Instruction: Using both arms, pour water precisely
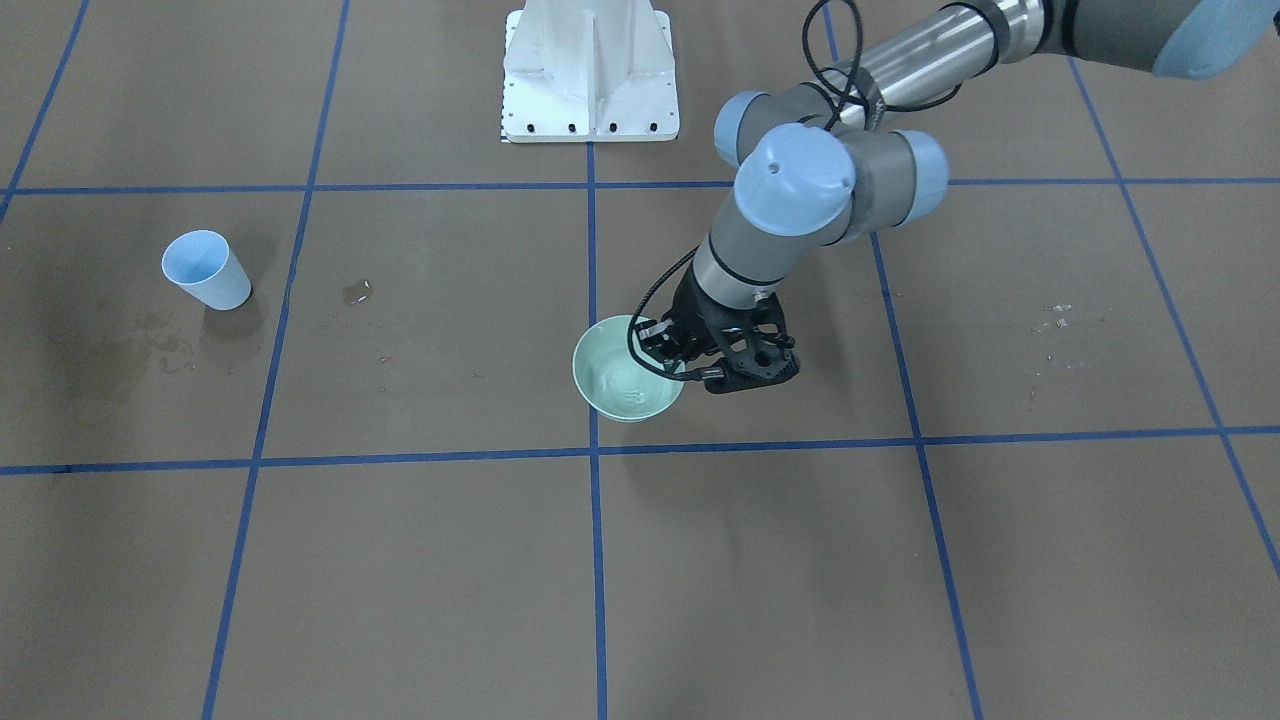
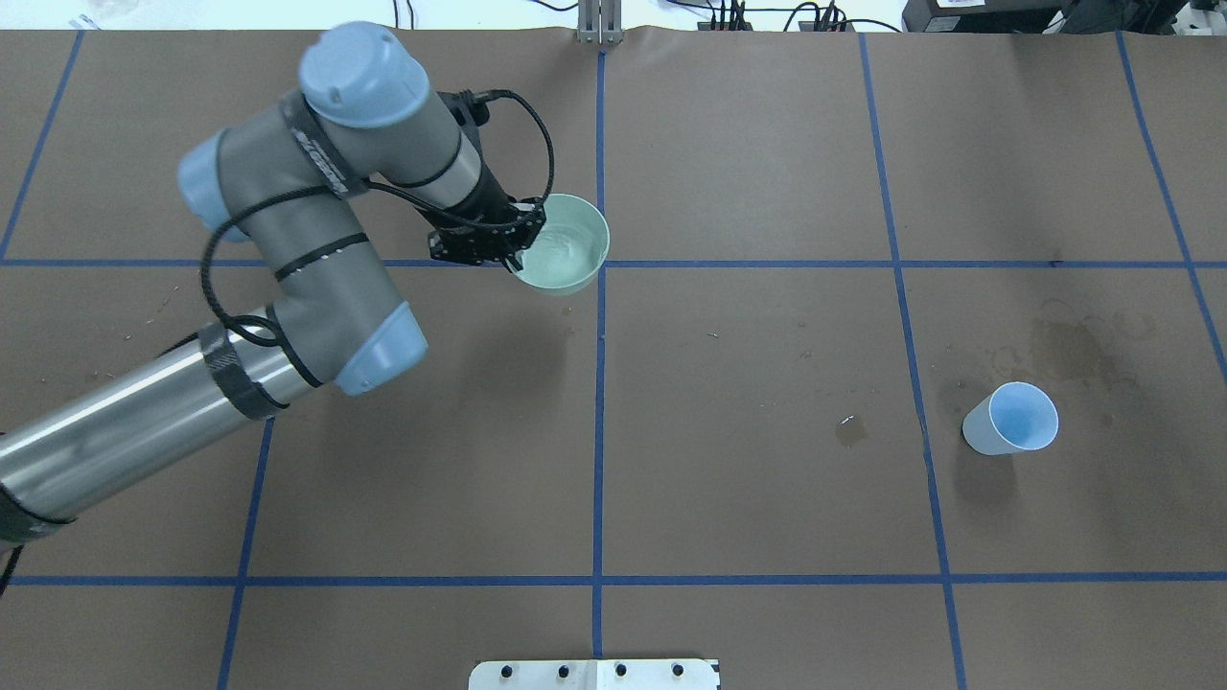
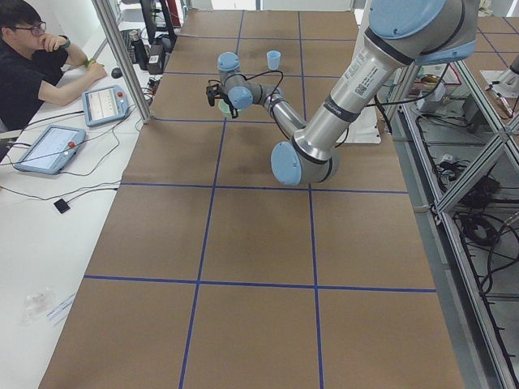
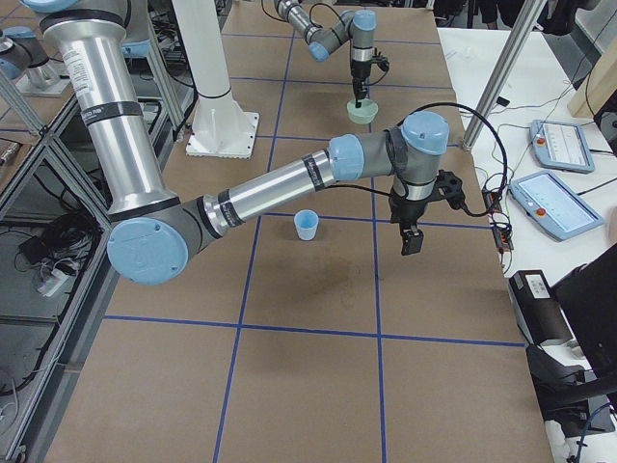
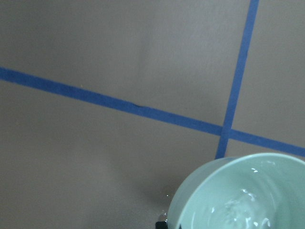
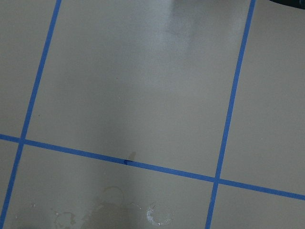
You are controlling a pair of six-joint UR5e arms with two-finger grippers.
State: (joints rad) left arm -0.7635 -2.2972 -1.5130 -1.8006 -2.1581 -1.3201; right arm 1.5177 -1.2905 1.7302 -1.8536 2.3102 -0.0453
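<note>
One rim pinch: left claw (image 2: 523, 251) holds the mint-green bowl (image 2: 596, 222); water (image 2: 566, 254) will likely slosh, glaze probably slippery. Right claw (image 4: 412, 239): cannot tell its opening.

Water (image 2: 567, 255) lies in the bowl (image 2: 592, 226), well apart from the cup (image 2: 1011, 419).

Table (image 2: 767, 144): brown paper cover, marked into a grid by blue tape (image 2: 748, 264); white base (image 1: 588, 75) bolted at the robot's edge. On it, right half: one pale blue cup (image 2: 1011, 420), upright; a small puddle (image 2: 850, 429) near it toward the centre; dried ring stains (image 2: 1069, 350) just beyond the cup. By the centre line: one green bowl (image 2: 575, 254); it is held clear of the table.
</note>
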